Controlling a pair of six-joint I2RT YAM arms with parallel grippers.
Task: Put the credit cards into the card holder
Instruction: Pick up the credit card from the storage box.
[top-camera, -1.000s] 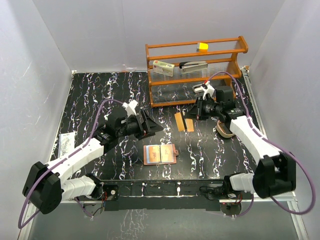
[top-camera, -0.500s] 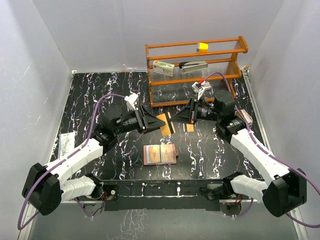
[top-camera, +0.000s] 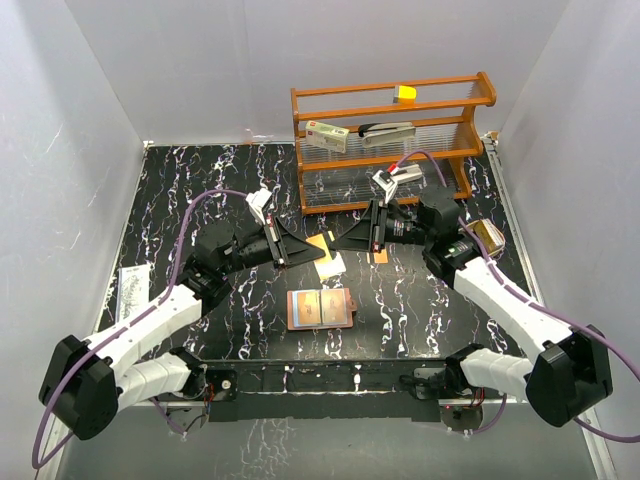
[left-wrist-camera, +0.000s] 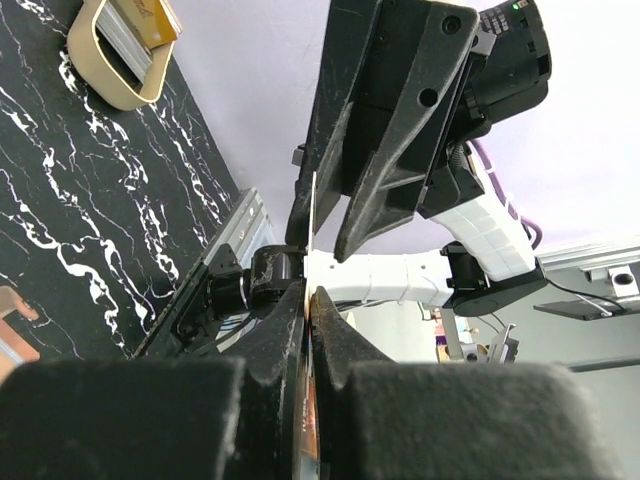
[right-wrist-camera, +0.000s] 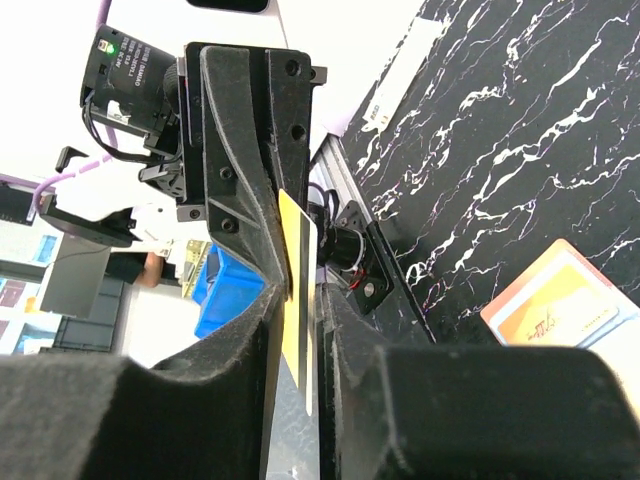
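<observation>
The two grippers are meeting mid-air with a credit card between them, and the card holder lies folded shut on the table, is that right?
Not quite: the top external view shows the card holder lying open on the table. The left gripper and right gripper do meet mid-air, a credit card between them.

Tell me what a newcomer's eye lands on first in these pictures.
The two arms meet tip to tip in mid-air above the middle of the table: the left claw is clamped on a thin orange-yellow credit card, whose other end sits inside the right claw. Below them the reddish-brown card holder lies open on the black marbled table. A bright orange wooden rack stands at the back.
</observation>
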